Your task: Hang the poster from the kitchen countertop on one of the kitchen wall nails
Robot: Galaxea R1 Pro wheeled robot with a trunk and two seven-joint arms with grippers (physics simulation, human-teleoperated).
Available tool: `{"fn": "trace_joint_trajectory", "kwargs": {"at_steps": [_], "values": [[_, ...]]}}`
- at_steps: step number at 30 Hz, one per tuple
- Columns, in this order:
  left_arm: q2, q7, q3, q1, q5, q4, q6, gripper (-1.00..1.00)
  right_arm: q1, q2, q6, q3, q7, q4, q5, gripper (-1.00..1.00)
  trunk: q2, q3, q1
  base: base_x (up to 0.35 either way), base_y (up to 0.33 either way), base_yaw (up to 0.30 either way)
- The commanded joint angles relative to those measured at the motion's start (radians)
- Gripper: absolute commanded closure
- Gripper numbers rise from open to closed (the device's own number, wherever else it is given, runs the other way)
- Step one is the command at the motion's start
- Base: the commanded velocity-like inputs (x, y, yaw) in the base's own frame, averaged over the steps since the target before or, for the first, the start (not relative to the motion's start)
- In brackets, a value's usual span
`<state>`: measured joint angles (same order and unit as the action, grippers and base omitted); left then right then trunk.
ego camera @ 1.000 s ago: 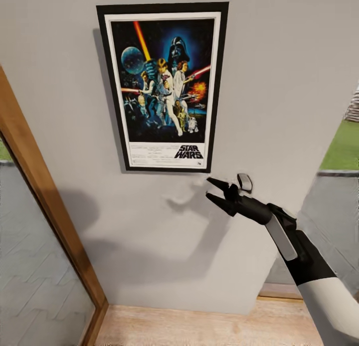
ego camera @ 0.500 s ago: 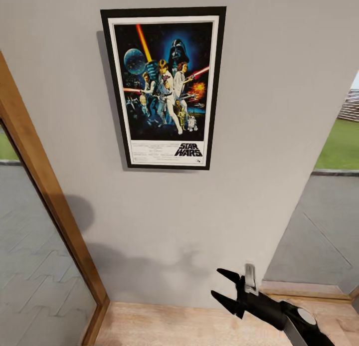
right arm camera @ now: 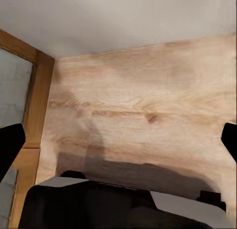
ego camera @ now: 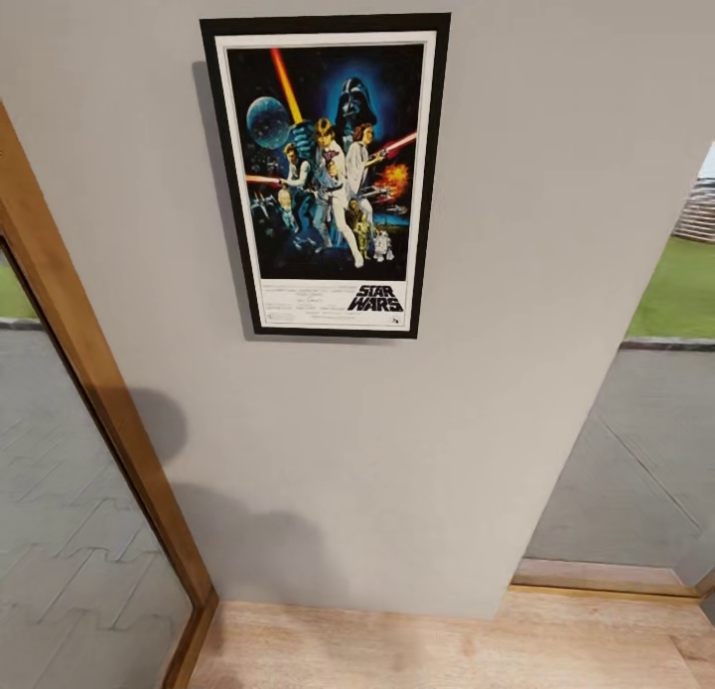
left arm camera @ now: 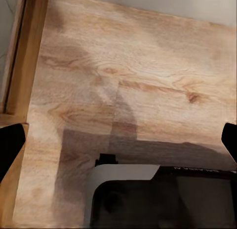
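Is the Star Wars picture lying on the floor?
No, the poster hangs flat on the grey wall, well above the wooden floor.

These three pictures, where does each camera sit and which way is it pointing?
Head view: on the robot's head, facing the grey wall with the poster hanging on it.
Left wrist view: near the left gripper, looking down at the wooden floor; dark fingertips at both edges.
Right wrist view: near the right gripper, likewise.
Shared: all three show that floor.

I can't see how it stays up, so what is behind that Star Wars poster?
The poster lies flat against the grey wall, casting a thin shadow along its left edge. Whatever holds it, such as a nail, is covered by the frame.
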<state>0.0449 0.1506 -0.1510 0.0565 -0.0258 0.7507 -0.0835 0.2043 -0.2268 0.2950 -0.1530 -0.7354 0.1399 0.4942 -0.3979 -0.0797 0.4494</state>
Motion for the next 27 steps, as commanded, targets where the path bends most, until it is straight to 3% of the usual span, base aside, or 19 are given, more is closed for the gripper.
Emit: {"fn": "trace_joint_trajectory", "kwargs": {"at_steps": [1, 4, 5, 11, 16, 27], "values": [[0.000, 0.006, -0.003, 0.000, -0.002, -0.038, 0.010, -1.00, 0.001, 0.009, 0.005, -0.009, 0.101, -0.032, 0.008, -1.00, -0.002, -0.002, 0.001, 0.000, 0.000, 0.000], [0.000, 0.005, -0.001, 0.000, 0.000, -0.101, 0.053, -1.00, 0.001, 0.023, 0.003, -0.009, 0.253, -0.071, 0.008, -1.00, -0.002, -0.002, 0.001, 0.000, 0.000, 0.000], [0.000, 0.003, -0.001, 0.000, 0.001, -0.141, 0.085, -1.00, 0.001, 0.032, 0.001, -0.009, 0.361, -0.091, 0.009, -1.00, -0.002, -0.002, 0.001, 0.000, 0.000, 0.000], [0.005, -0.002, -0.007, 0.000, 0.003, -0.241, 0.134, -1.00, 0.001, 0.048, -0.001, -0.008, 0.612, -0.134, 0.009, -1.00, -0.002, -0.002, 0.001, 0.000, 0.000, 0.000], [0.013, -0.004, -0.009, 0.000, 0.004, -0.307, 0.148, -1.00, 0.001, 0.050, -0.003, -0.009, 0.660, -0.145, 0.010, -1.00, -0.002, -0.002, 0.001, 0.000, 0.000, 0.000], [0.017, -0.005, -0.007, 0.000, 0.004, -0.336, 0.163, -1.00, 0.001, 0.059, -0.004, -0.009, 0.677, -0.149, 0.010, -1.00, -0.002, -0.002, 0.001, 0.000, 0.000, 0.000]]}}
